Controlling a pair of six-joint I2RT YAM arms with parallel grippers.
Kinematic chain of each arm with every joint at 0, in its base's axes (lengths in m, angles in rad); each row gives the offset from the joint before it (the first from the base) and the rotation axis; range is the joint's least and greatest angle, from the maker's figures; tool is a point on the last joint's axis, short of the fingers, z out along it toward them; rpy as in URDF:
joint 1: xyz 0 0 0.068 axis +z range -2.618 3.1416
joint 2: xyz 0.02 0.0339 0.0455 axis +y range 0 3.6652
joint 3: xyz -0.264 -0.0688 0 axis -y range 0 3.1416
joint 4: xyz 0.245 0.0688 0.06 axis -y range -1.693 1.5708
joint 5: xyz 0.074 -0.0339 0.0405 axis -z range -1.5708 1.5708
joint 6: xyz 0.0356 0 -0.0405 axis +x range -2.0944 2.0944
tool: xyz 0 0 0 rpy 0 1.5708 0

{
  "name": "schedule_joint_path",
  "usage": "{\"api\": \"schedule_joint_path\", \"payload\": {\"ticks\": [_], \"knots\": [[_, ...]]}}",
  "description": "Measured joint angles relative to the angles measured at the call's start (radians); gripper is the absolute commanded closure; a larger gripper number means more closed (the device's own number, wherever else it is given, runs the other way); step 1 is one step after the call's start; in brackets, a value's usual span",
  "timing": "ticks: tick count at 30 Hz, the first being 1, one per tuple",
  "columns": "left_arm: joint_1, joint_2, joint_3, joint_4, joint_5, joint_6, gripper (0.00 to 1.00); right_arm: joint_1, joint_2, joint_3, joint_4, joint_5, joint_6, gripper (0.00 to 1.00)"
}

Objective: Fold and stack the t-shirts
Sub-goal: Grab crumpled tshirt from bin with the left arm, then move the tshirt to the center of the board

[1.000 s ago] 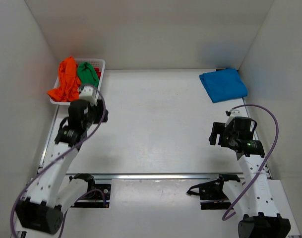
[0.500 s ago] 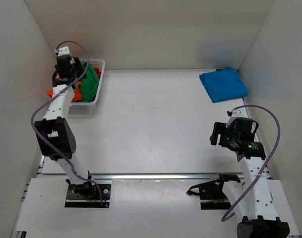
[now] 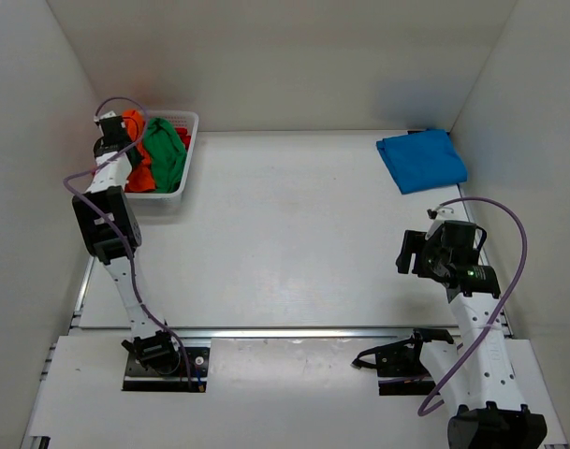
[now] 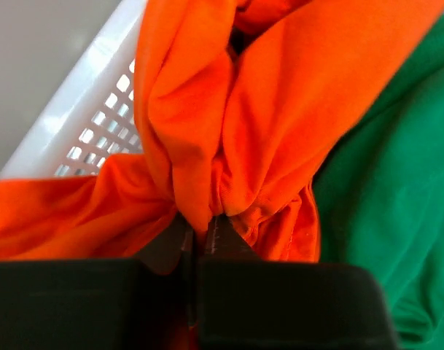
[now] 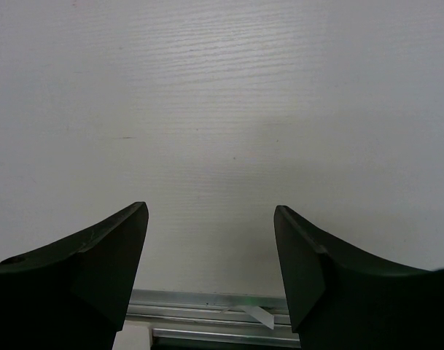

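Note:
The orange t-shirt (image 4: 280,109) lies bunched in the white lattice basket (image 4: 83,124), and my left gripper (image 4: 203,226) is shut on a fold of it. Beside it lies the green t-shirt (image 4: 396,211). From above, the left gripper (image 3: 111,150) sits at the basket's left side on the orange t-shirt (image 3: 140,172), with the green t-shirt (image 3: 165,150) and a bit of a red one (image 3: 184,137) next to it. A folded blue t-shirt (image 3: 421,159) lies at the far right. My right gripper (image 5: 211,211) is open over bare table, seen from above as the right gripper (image 3: 406,253).
The basket (image 3: 193,120) stands in the far left corner against the left wall. White walls close in the table on the left, back and right. A metal rail (image 5: 207,306) runs along the table's near edge under the right gripper.
The left arm stretched out from the basket's front to over the basket, then its gripper dropped to the left side and shut on the orange t-shirt. The right arm stayed put.

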Motion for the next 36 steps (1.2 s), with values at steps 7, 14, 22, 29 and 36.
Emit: {"api": "schedule_joint_path", "payload": {"ticks": [7, 14, 22, 29, 36], "knots": [[-0.014, -0.041, 0.040, -0.067, -0.051, -0.018, 0.91, -0.005, 0.002, 0.000, 0.000, -0.001, 0.000, 0.32], [-0.038, -0.311, 0.025, -0.126, -0.110, -0.037, 1.00, 0.002, -0.021, 0.000, 0.001, 0.000, 0.000, 0.33], [-0.330, -0.770, -0.041, -0.047, -0.119, 0.011, 1.00, 0.002, -0.069, 0.000, 0.007, 0.002, 0.001, 0.34], [-0.554, -1.175, -0.438, 0.105, 0.140, -0.193, 1.00, 0.002, -0.083, 0.000, 0.008, 0.004, 0.001, 0.34], [-0.525, -1.331, -0.898, 0.178, 0.307, -0.356, 0.50, 0.004, -0.088, 0.000, 0.008, 0.003, 0.000, 0.34]]}}
